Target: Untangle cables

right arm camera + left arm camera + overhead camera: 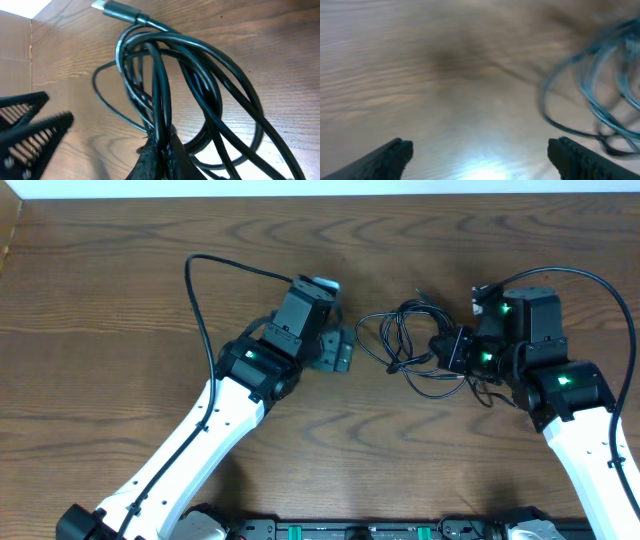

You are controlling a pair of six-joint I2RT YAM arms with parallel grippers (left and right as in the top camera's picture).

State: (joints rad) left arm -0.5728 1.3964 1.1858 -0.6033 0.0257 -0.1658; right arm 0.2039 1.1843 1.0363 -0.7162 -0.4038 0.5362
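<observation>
The cables hang as a loose tangle of thin black loops above the wooden table, between the two arms. My right gripper is at the tangle's right side and is shut on the cables; in the right wrist view its jaws pinch a few black strands, and the cables loop upward to a plug end. My left gripper stands open just left of the tangle, touching nothing. In the blurred left wrist view its fingers are wide apart over bare wood, with the cables to the right.
The thicker black wires of the arms arch over the table at the left and the right. The left gripper's fingers show at the left edge of the right wrist view. The table's back edge runs along the top.
</observation>
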